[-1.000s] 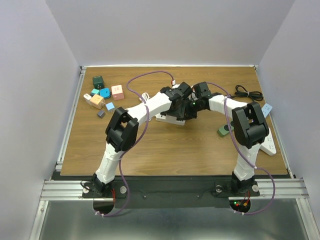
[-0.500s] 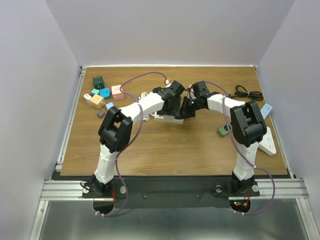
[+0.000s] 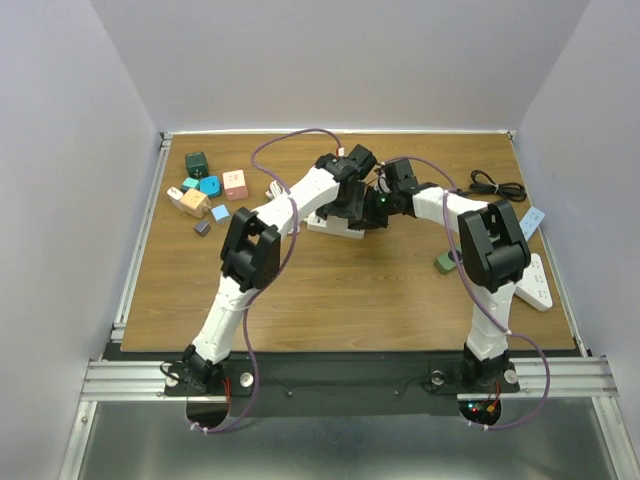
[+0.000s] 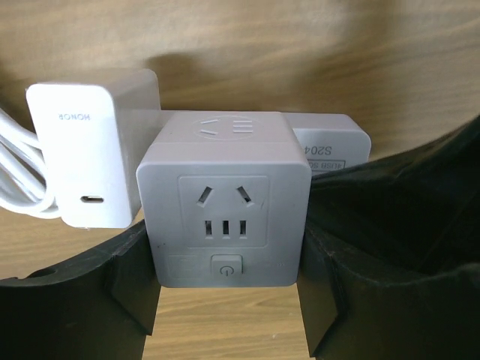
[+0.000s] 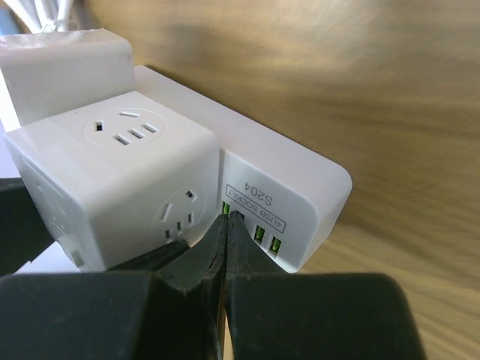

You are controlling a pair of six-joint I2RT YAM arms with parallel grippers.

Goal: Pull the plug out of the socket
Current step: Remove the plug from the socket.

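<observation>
A white cube plug (image 4: pixel 225 202) with outlets on its faces sits on a white power strip (image 5: pixel 292 187) marked 4USB SOCKET. My left gripper (image 4: pixel 225 281) is shut on the cube, one black finger (image 4: pixel 131 289) on each side. A white HONOR charger (image 4: pixel 79 161) with a white cable is plugged in beside the cube. My right gripper (image 5: pixel 226 225) is shut and empty, its tips against the strip's USB side next to the cube (image 5: pixel 120 165). In the top view both grippers meet over the strip (image 3: pixel 335 225) at mid-table.
Several coloured blocks (image 3: pixel 205 190) lie at the back left. A coiled black cable (image 3: pixel 497 185) lies at the back right. A green object (image 3: pixel 447 261) and a second white power strip (image 3: pixel 535 280) lie near the right edge.
The left arm has moved slightly toward the back. Both grippers and the strip have shifted slightly away from me. The grips look unchanged.
</observation>
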